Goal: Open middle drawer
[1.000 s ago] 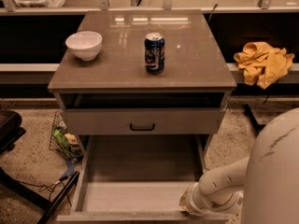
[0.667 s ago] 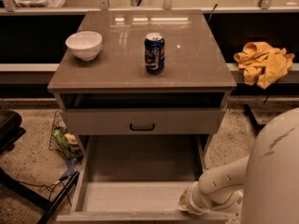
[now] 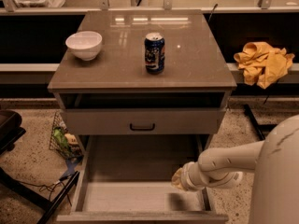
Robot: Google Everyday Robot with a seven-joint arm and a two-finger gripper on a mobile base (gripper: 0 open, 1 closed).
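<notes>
Looking at the grey-beige cabinet point(image 3: 196, 73) from the front, I see the middle drawer point(image 3: 131, 197) drawn far out toward 6 o'clock. Its wide, shallow tray is bare and its front edge lies almost at the bottom of the view. Its handle is not visible from here. Above it, the upper drawer point(image 3: 93, 121) with the small black bar handle point(image 3: 142, 127) sits nearly in, with a dark gap between it and the top plate.

The gripper point(image 3: 178, 178) is at about 5 o'clock, low over the right side of the open tray, at the end of the white arm point(image 3: 229, 160) that comes in from 4 o'clock. Whether it is open, closed or holding something I cannot tell, because the wrist covers it.

In my judgement the opening step is practically done, since the tray is exposed over nearly its whole depth. The next move goes down into the right front part of the tray, with care that the arm does not catch the right wall and push the drawer in again.

On top, the white bowl point(image 3: 84, 45) at 10 o'clock and the blue soda can point(image 3: 154, 52) at 12 o'clock are well apart from the work.
</notes>
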